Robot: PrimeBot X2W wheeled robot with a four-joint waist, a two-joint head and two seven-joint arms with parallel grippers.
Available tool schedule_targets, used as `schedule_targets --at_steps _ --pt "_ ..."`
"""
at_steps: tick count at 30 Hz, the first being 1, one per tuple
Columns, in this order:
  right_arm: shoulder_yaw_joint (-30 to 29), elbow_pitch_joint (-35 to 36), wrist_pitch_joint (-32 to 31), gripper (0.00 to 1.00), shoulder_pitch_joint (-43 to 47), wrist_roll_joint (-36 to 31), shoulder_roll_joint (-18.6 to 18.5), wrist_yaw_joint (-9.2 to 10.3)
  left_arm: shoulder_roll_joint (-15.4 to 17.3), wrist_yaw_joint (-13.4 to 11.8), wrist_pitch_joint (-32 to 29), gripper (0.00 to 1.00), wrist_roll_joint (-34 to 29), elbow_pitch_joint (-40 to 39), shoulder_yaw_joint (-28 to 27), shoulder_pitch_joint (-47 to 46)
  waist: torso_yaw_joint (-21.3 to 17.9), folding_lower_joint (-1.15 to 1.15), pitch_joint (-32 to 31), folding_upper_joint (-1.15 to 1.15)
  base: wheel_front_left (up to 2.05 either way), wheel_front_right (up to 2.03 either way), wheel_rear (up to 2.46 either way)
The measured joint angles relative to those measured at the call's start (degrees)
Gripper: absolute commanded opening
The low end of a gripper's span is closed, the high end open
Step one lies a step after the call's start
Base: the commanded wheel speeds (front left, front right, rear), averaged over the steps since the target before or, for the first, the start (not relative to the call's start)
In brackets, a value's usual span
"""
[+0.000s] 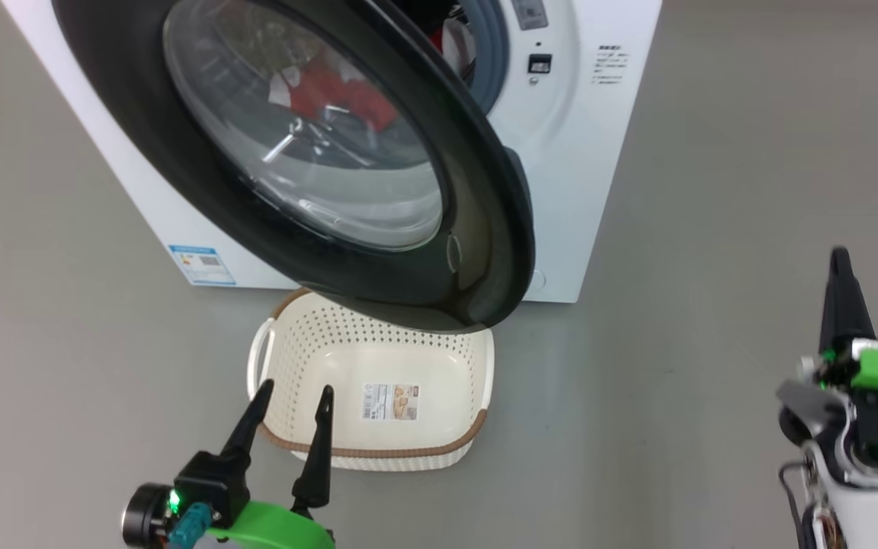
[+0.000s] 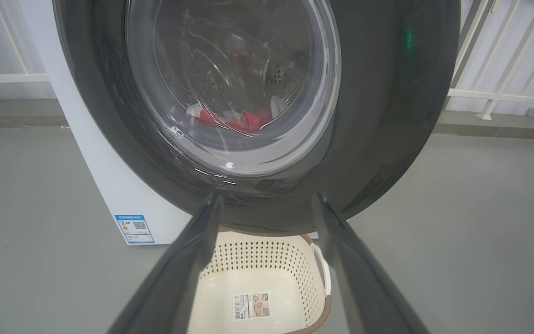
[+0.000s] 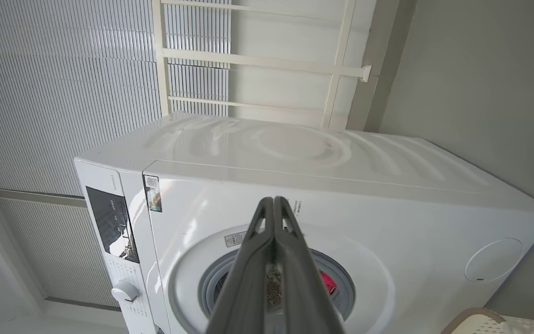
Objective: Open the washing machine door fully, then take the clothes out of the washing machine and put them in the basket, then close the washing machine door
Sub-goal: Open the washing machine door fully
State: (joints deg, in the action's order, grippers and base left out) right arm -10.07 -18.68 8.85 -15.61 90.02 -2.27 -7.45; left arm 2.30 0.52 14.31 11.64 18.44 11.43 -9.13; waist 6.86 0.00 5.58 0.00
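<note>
1. Both grippers are seen in the head view. The left gripper [image 1: 296,389] is held wide, with nothing between its fingers, at the near left part of the basket [image 1: 408,451]. The basket is placed on the floor [image 1: 65,343] before the washing machine [image 1: 584,152]. The right gripper [image 1: 839,259] is pressed narrow and empty, well apart at the right. The washing machine door [image 1: 485,229] is swung out, and the far edge of the basket is covered by its lower rim. The clothes [image 1: 347,95] are seen through the glass [image 1: 378,198].
2. In the left wrist view, the 2 fingers [image 2: 193,260] are spread wide toward the door's lower rim. The basket [image 2: 267,253] is seen between them, and the clothes [image 2: 244,120] are lying low in the drum [image 2: 285,79].
3. In the right wrist view, the 2 fingers [image 3: 257,260] are closed together on nothing. A small red part of the clothes [image 3: 328,283] is seen in the machine's opening, just beside them.
</note>
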Motion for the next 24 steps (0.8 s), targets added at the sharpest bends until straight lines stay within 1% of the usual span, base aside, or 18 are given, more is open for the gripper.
schedule_targets --at_steps 3,10,13,18,24 --pt "-0.2 -3.6 -2.8 0.0 -3.8 3.4 -0.1 0.0 0.0 0.0 0.0 1.0 0.0 -0.4 0.2 -0.5 0.7 0.0 0.6 0.0 0.0 0.0 0.0" --pt "2.1 -12.3 -10.2 0.0 -12.9 5.5 -0.9 0.0 0.0 0.0 0.0 1.0 0.5 -1.1 1.3 -1.9 2.5 0.0 2.3 0.0 0.0 0.0 0.0" --pt "3.0 -16.0 -13.5 0.0 -16.7 7.9 -0.9 0.0 0.0 -0.1 0.0 1.0 0.7 -1.5 1.8 -2.8 3.4 0.0 3.0 0.0 0.0 0.0 0.0" --pt "6.5 -21.0 -18.3 0.0 -21.5 8.2 -1.0 0.0 -0.1 -0.1 0.0 1.0 1.1 -1.7 2.4 -3.0 5.0 0.0 4.0 0.0 0.0 0.0 0.0" --pt "9.8 -25.0 -22.7 0.0 -25.3 8.3 -1.0 0.0 -0.1 -0.5 0.0 1.0 1.6 -1.9 2.9 -3.1 6.7 0.0 4.6 0.0 0.0 0.0 0.0"
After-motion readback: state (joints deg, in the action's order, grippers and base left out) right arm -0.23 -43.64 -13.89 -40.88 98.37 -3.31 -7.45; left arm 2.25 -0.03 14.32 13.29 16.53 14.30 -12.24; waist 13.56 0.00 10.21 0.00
